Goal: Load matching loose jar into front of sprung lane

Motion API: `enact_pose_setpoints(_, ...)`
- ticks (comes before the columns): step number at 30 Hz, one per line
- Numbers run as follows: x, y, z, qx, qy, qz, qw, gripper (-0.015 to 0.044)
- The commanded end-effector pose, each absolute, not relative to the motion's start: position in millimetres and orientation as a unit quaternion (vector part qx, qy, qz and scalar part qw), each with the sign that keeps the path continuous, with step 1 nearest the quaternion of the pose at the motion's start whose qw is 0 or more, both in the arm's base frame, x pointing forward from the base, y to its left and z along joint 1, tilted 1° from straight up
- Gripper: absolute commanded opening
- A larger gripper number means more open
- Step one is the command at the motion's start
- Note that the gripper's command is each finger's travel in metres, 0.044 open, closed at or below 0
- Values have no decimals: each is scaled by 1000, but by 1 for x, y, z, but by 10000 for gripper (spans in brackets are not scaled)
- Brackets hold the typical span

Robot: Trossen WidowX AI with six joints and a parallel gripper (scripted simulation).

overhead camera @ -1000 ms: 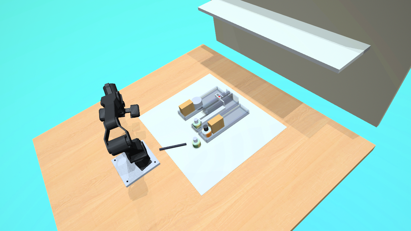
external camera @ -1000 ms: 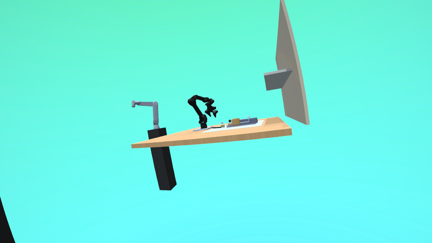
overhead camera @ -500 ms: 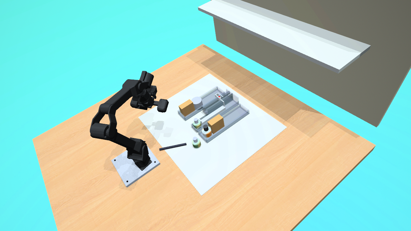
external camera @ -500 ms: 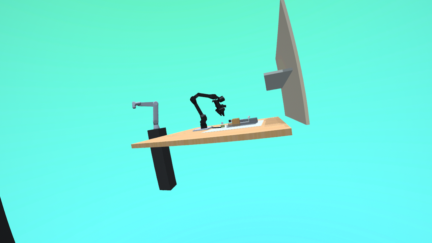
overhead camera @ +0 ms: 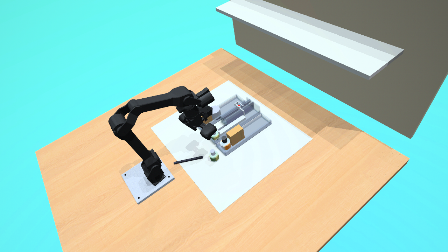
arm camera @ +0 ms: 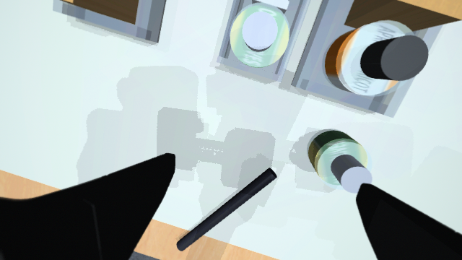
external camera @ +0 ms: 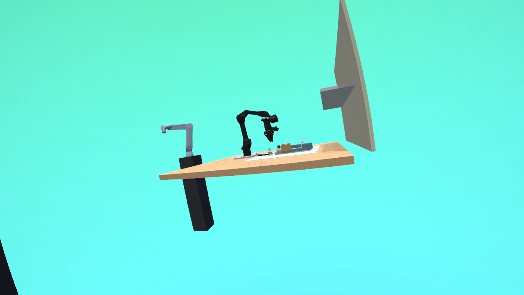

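A loose green jar with a pale lid (overhead camera: 214,155) (arm camera: 339,159) stands upright on the white mat (overhead camera: 266,156) just in front of the clear lane rack (overhead camera: 264,120). A matching green jar (overhead camera: 215,135) (arm camera: 260,34) stands at the front of the middle lane. My gripper (overhead camera: 205,125) (external camera: 270,138) (arm camera: 264,176) is open and empty. It hangs above the mat in front of the lanes, pointing down. In the wrist view the loose jar lies just beyond my right fingertip, apart from it.
An orange jar with a black cap (overhead camera: 224,142) (arm camera: 375,61) and a brown box (overhead camera: 236,134) fill the right lane. Another brown box (arm camera: 105,7) and a grey cylinder (overhead camera: 216,110) sit in the left lane. A black rod (overhead camera: 188,160) (arm camera: 227,209) lies across the mat's edge. A wall with a shelf (overhead camera: 313,34) stands behind.
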State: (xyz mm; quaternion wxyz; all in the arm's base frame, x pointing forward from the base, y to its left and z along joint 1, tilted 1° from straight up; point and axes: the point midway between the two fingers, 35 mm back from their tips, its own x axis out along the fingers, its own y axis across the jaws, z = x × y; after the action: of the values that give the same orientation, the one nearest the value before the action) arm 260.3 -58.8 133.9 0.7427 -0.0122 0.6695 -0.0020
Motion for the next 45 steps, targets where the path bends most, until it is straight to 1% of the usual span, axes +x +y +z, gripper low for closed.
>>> enact_pose_setpoints(1, 251, -109, 131, 23, 692, -47, 720, 440)
enact_pose_setpoints(4, 245, -128, 130, 39, 699, -64, 711, 440)
enact_pose_setpoints(7, 245, -128, 128, 39, 699, -64, 711, 440)
enact_pose_setpoints(10, 247, -129, 104, 39, 699, -64, 711, 440)
enact_pose_setpoints(21, 248, -129, 82, 39, 699, -64, 711, 440)
enact_pose_setpoints(45, 249, -130, 51, 39, 699, -64, 711, 440)
